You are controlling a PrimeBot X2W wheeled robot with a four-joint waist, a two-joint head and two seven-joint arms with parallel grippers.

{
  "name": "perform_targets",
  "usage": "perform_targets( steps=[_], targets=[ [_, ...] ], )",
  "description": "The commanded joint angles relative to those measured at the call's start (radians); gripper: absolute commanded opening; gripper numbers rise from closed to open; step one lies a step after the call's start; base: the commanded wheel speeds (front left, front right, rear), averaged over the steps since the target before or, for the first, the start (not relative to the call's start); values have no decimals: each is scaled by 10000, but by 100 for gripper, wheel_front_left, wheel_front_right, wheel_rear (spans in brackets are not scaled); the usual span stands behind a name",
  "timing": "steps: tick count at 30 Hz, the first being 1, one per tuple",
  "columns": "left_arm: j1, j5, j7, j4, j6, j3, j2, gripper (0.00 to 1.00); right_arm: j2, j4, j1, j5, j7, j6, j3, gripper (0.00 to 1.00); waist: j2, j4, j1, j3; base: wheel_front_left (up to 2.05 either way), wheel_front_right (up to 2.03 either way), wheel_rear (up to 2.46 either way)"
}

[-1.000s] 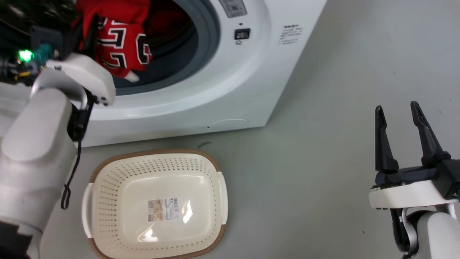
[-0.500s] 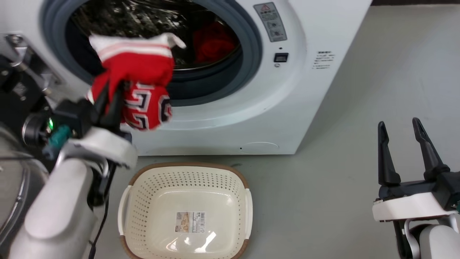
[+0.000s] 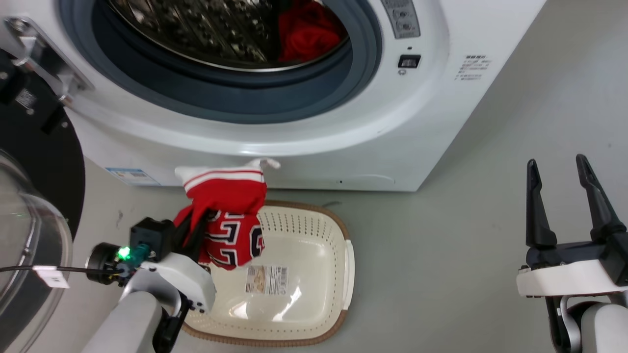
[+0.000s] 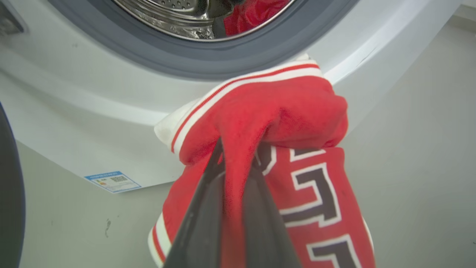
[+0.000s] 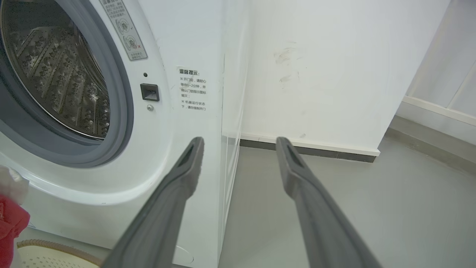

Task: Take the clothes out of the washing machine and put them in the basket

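L gripper is clenching the jersey, fabric bunching over its fingertips. Striped trim is pointing up twd the washing machine, lettered end hanging down, long axis approx vertical, over the basket just ahead. Plain red garment is lying in the drum beyond. R gripper is hovering w/ fingers spread, gripping nothing.

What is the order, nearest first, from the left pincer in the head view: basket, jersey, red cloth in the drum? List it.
1. Jersey, clamped in the left pincer.
2. Basket, just beneath and to the right.
3. Red cloth, up inside the drum.
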Motion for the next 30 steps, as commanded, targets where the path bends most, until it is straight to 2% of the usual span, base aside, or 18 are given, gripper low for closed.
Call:
perform_targets(
  steps=[1,9,16,24,30],
  targets=[
    [-217,182,-73,312,-51,-67,-38,0,-1,-70,-158,-81,-24,-7,-13,100,-1,-46,1,487,0,0,0],
    [-1160,782,-173,2465,-93,-315,-495,0,0,-431,-651,-247,-24,-7,-49,100,-1,-315,1,2001,0,0,0],
    [-2146,1156,-182,4104,160,114,-831,0,2,-803,-1112,-58,-24,-7,-171,100,-1,-704,1,3368,0,0,0],
    [-3304,1891,-174,4908,461,412,-759,0,2,-1296,-1456,92,-24,-7,-539,100,-1,-871,1,4951,0,0,0],
    [-3921,2192,-173,5219,432,607,-821,0,0,-1716,-1736,-43,-24,-8,-717,100,-1,-903,1,5864,0,0,0]
  ],
)
